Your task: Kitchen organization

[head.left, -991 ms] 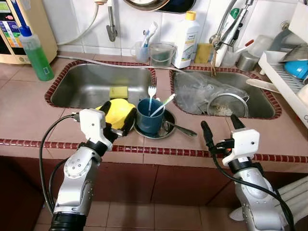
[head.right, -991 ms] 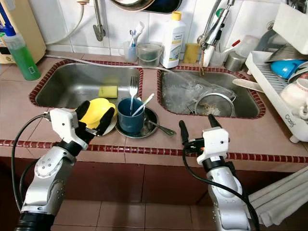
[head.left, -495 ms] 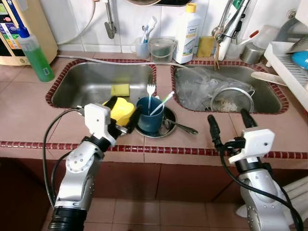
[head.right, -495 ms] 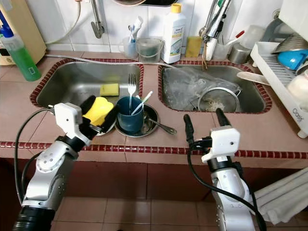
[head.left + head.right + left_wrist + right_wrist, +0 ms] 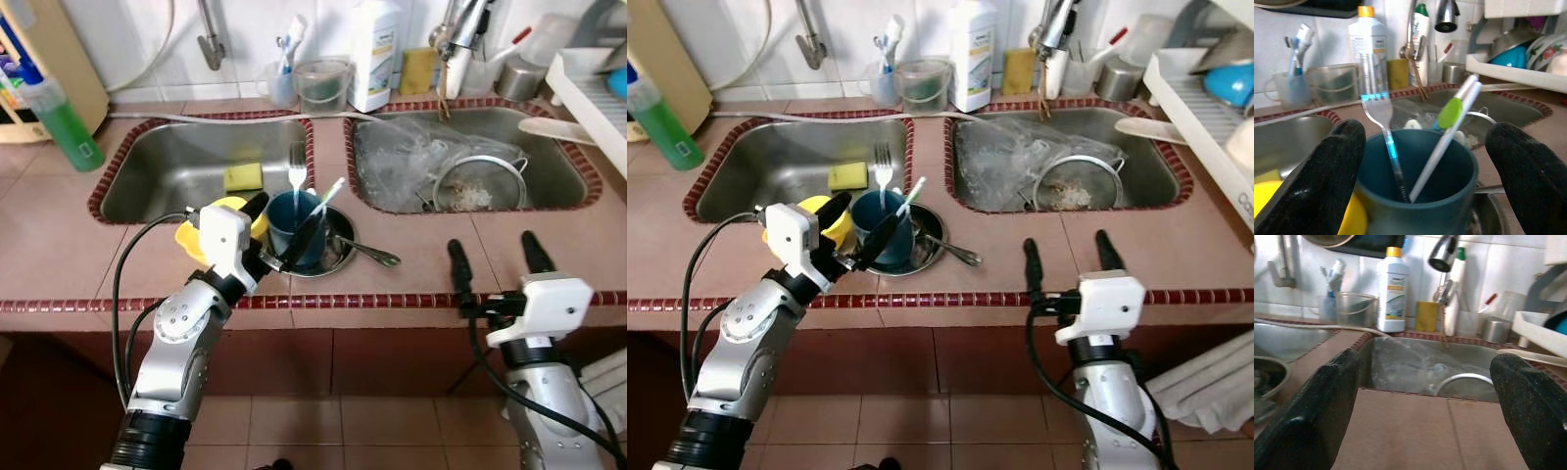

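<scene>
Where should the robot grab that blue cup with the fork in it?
Probably by the blue cup's outer wall, fingers either side, coming from the counter's front edge. The fork and toothbrush block the top. The left gripper already straddles it, open, with the yellow bowl close beside.

Head views bright, even, diffuse light; soft shadows only. Mild glare on steel sink basins [image 5: 196, 166] and plastic sheet [image 5: 407, 166] in right basin. Slight overall softness, far corners bent by lens. Left wrist view: blue cup [image 5: 1415, 191] fairly sharp, near black fingers [image 5: 1317, 181] blurred, backdrop soft. Right wrist view hazy, washed out; fingers [image 5: 1312, 416] out of focus, white tiled wall [image 5: 1298, 259] bright.
</scene>
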Controlling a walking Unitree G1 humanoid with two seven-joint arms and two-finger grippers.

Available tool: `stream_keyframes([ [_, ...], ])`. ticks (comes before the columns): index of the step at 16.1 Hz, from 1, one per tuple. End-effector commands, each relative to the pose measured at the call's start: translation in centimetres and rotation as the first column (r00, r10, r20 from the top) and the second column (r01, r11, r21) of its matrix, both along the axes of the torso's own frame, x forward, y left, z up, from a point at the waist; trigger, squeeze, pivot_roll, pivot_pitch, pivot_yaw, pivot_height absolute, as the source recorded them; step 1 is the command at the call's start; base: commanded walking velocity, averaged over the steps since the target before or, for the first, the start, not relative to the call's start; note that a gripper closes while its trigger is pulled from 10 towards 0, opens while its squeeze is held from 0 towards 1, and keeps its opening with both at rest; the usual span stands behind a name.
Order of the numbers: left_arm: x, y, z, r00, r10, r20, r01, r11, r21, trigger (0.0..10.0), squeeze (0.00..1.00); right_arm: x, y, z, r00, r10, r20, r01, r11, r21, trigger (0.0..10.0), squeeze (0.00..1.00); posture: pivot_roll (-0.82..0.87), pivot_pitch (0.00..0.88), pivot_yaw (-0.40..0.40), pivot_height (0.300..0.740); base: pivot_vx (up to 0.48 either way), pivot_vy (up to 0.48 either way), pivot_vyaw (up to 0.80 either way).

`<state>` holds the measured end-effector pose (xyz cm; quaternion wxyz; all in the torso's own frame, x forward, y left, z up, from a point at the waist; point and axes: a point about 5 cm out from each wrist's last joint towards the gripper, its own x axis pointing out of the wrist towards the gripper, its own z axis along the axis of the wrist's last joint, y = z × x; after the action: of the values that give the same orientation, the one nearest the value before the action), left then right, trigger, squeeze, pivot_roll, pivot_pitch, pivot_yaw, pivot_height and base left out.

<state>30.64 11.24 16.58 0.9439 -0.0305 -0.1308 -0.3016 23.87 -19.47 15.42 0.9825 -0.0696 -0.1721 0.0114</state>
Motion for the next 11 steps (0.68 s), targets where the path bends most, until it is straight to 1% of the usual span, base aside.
stream_keyframes([
  [1, 0.08, -0.13, -0.03, 1.000, -0.021, -0.009, 0.021, 1.000, 0.012, 10.0, 0.00, -0.27, -0.33, 0.24, 1.000, -0.019, 0.002, 0.019, 1.000, -0.003, 10.0, 0.00, -0.18, 0.152, 0.136, 0.740, 0.000, 0.000, 0.00],
  [3, 0.24, 0.09, 0.11, 1.000, -0.018, -0.005, 0.018, 1.000, 0.011, 10.0, 0.00, -0.40, -0.24, 0.12, 1.000, -0.025, -0.004, 0.025, 1.000, 0.001, 10.0, 0.00, -0.18, 0.146, 0.131, 0.740, 0.000, 0.000, 0.00],
  [6, 0.16, -0.05, 0.42, 1.000, -0.005, 0.006, 0.005, 1.000, -0.001, 10.0, 0.00, -0.16, -0.42, 0.20, 1.000, -0.017, -0.012, 0.017, 1.000, 0.000, 10.0, 0.00, -0.17, 0.136, 0.111, 0.740, 0.000, 0.000, 0.00],
  [9, 0.03, 0.40, 0.61, 1.000, 0.020, 0.016, -0.019, 1.000, -0.013, 10.0, 0.00, 0.32, -0.79, 0.59, 1.000, -0.024, -0.006, 0.024, 1.000, -0.001, 10.0, 0.00, -0.17, 0.133, 0.088, 0.740, 0.000, 0.000, 0.00],
  [11, -0.02, 0.65, 0.59, 0.999, 0.032, 0.016, -0.031, 0.999, -0.016, 10.0, 0.00, 0.32, -0.89, 0.61, 1.000, -0.029, -0.006, 0.029, 1.000, 0.001, 10.0, 0.00, -0.17, 0.137, 0.086, 0.740, 0.000, 0.000, 0.00],
])
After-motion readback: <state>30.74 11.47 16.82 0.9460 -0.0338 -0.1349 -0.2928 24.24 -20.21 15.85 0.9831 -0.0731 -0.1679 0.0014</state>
